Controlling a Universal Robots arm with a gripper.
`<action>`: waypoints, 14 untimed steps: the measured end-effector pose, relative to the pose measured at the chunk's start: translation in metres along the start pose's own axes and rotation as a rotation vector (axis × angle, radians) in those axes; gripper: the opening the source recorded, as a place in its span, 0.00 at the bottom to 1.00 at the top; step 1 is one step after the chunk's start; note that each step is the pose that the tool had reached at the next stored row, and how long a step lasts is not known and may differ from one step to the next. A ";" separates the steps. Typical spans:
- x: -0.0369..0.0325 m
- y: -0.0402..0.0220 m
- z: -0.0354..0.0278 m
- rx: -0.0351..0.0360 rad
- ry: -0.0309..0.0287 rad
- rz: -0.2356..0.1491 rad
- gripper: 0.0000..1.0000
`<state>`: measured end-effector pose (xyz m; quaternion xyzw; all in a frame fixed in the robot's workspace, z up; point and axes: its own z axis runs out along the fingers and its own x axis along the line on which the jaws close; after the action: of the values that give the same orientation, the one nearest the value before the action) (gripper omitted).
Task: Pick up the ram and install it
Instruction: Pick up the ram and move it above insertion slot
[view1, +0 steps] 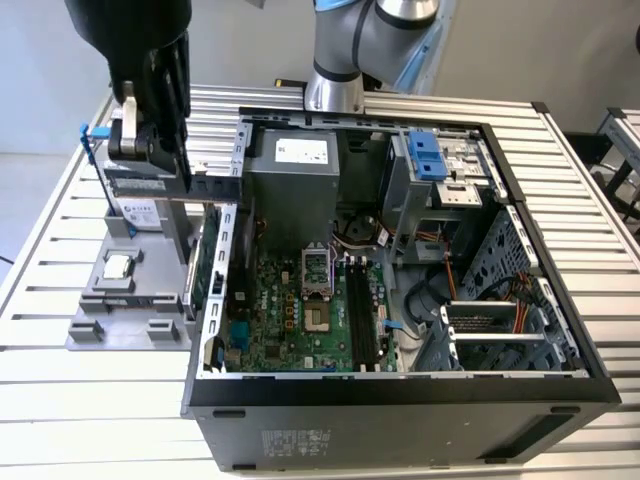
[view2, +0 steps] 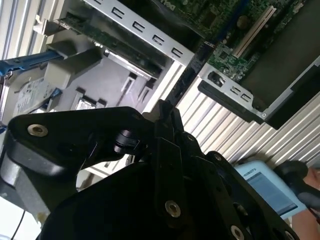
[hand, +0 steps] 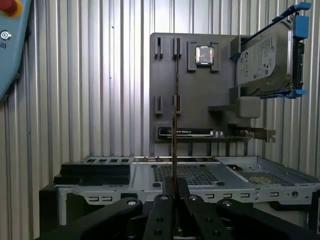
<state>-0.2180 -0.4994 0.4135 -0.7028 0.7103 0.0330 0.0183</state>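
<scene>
First wrist view shows the pincer (hand: 174, 192) clenched on the ram (hand: 175, 130), seen edge-on. Below the pincer lies a grey parts tray (hand: 200, 100) on the ribbed metal counter (hand: 100, 75), the open computer case (hand: 200, 175) beside it; in the exterior view a pale wall (view1: 40, 60) stands behind.

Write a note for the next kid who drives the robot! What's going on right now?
Gripper: shut on the ram, which is seen edge-on in the first wrist view.
Where: above the grey holder, at the exterior view's left, outside the case.
Done: the ram is gripped.
Left: the ram is not yet in the black slots on the motherboard.
</scene>
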 end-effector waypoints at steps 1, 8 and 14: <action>0.0000 -0.0034 -0.0001 -0.0011 0.0000 0.000 0.00; -0.0002 -0.0238 -0.0005 -0.0084 0.0002 0.001 0.00; -0.0001 -0.0418 -0.0009 -0.0144 0.0004 0.002 0.00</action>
<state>-0.1762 -0.4998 0.4135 -0.7022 0.7108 0.0380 0.0130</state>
